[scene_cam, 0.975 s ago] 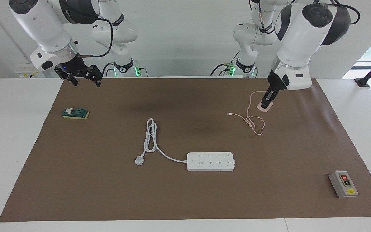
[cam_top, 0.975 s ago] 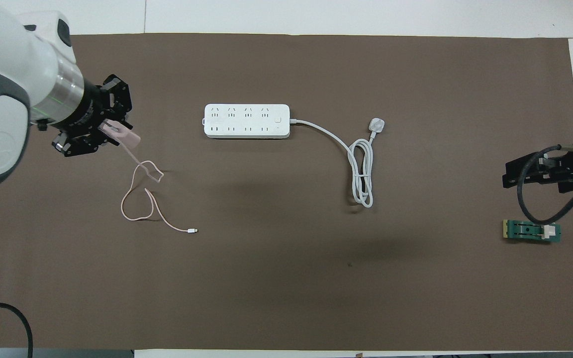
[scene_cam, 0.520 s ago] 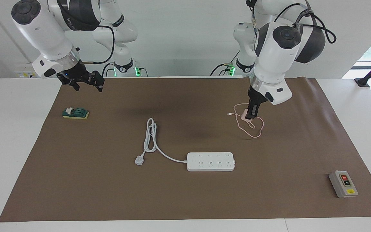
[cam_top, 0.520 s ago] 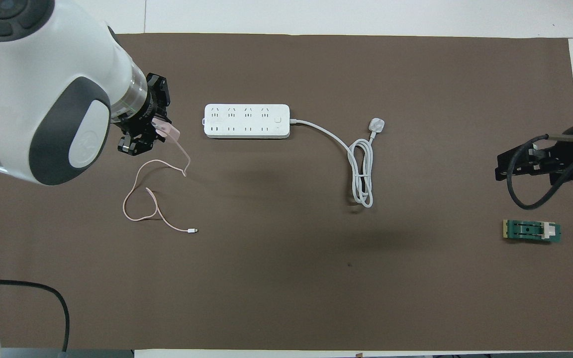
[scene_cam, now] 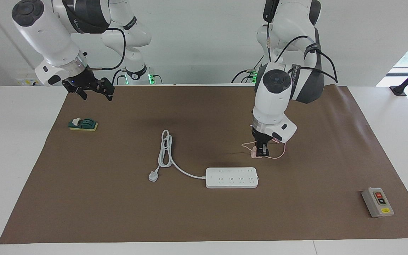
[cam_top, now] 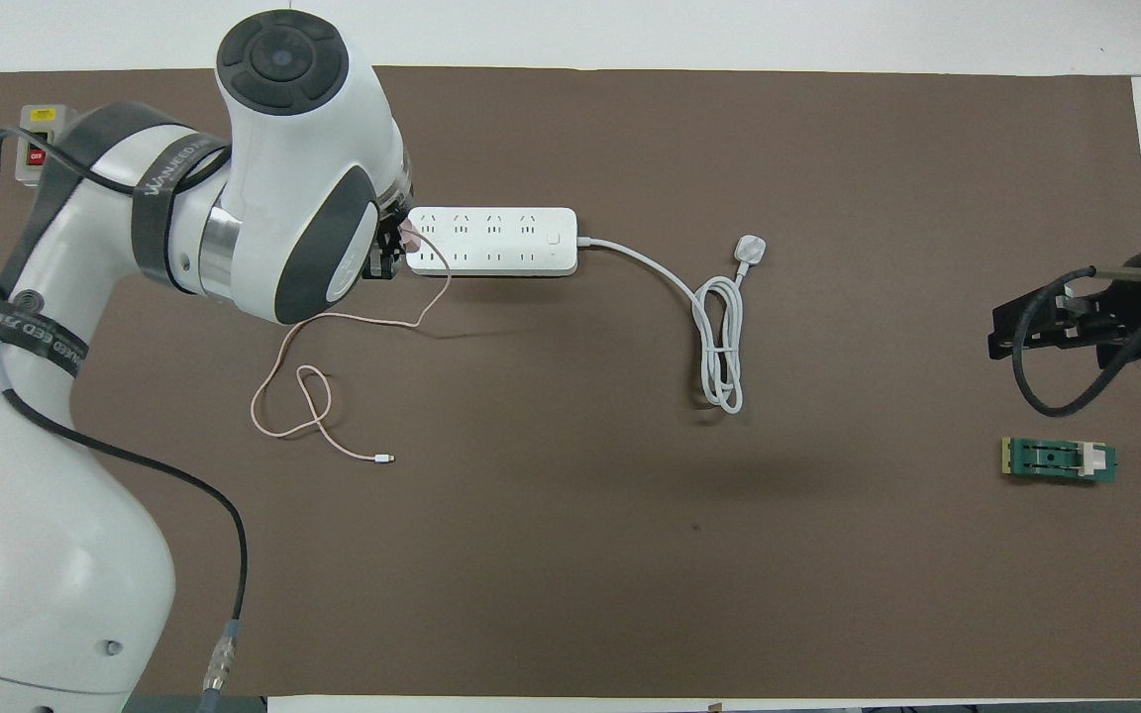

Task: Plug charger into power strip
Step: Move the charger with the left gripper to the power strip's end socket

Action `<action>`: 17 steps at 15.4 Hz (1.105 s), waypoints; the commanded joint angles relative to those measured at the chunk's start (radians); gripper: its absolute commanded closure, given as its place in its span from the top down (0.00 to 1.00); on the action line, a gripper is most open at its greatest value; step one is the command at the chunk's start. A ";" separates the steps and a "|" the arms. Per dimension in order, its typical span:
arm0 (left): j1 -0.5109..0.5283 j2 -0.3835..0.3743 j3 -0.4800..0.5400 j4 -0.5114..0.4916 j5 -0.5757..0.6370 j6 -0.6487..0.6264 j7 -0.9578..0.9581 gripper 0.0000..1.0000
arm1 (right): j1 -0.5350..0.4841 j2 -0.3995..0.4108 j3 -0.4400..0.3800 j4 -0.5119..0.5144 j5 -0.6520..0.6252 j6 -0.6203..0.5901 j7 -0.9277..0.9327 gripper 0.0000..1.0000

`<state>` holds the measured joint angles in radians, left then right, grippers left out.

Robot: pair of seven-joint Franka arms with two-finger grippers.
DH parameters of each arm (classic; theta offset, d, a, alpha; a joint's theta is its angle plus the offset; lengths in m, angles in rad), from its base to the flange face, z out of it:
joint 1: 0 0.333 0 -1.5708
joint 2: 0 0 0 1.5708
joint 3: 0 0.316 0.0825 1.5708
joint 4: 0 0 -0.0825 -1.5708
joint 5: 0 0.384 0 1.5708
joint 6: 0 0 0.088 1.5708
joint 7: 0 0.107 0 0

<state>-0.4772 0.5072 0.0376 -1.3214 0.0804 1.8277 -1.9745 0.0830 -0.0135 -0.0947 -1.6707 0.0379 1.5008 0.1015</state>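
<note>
In the facing view, the left gripper point(scene_cam: 261, 152) is clenched on the small pale-pink cube-shaped charger point(scene_cam: 254, 154), carrying it in the air with its thin pink cable point(scene_cam: 279, 156) trailing down to the brown mat. The flat white rectangular power strip point(scene_cam: 231, 177) lies on the mat just below the gripper in this view, its long axis running across the tabletop from one arm's end toward the other, so the charger has only a short way to go forward and down to reach the sockets at the end of the strip toward the left arm. The right gripper point(scene_cam: 94, 89) hangs released and waiting, well apart from the strip and over the mat's edge near a small green block point(scene_cam: 83, 124). In the overhead view, the left gripper point(cam_top: 390, 255) sits at the strip's point(cam_top: 491, 241) end toward the left arm, with the charger point(cam_top: 410, 234) overlapping that end's corner; whether it touches cannot be told. The left arm is clearly the nearer one. The cable point(cam_top: 313, 396) loops back from the gripper toward the robots and ends in a tiny white connector point(cam_top: 385, 458).
</note>
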 commanded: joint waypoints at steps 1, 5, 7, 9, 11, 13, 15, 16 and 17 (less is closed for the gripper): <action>-0.018 0.045 0.016 0.065 0.032 -0.016 -0.043 0.00 | -0.029 0.003 0.018 0.019 0.011 -0.022 -0.026 1.00; -0.029 0.077 0.016 0.064 0.032 -0.010 -0.052 0.00 | -0.029 0.001 0.017 0.016 0.013 -0.024 -0.026 1.00; -0.032 0.091 0.015 0.060 0.032 -0.005 -0.056 0.00 | -0.029 0.001 0.018 0.016 0.013 -0.024 -0.025 1.00; -0.032 0.096 0.013 0.054 0.033 -0.004 -0.055 0.00 | -0.028 0.001 0.018 0.013 0.013 -0.024 -0.023 1.00; -0.032 0.106 0.013 0.053 0.033 -0.004 -0.053 0.00 | -0.028 0.001 0.018 0.012 0.013 -0.024 -0.025 1.00; -0.038 0.114 0.013 0.044 0.035 0.001 -0.050 0.00 | -0.026 0.001 0.018 0.012 0.011 -0.016 -0.029 1.00; -0.037 0.122 0.013 0.042 0.035 0.013 -0.044 0.00 | -0.026 0.000 0.018 0.012 0.011 -0.016 -0.028 1.00; -0.037 0.122 0.013 0.041 0.035 0.027 -0.040 0.00 | -0.026 -0.002 0.018 0.012 0.011 -0.016 -0.028 1.00; -0.037 0.123 0.013 0.036 0.038 0.047 -0.035 0.00 | -0.026 -0.003 0.018 0.011 0.011 -0.016 -0.026 1.00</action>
<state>-0.4994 0.6204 0.0380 -1.2928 0.0940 1.8427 -2.0107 0.0814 -0.0137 -0.0942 -1.6684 0.0379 1.4966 0.1015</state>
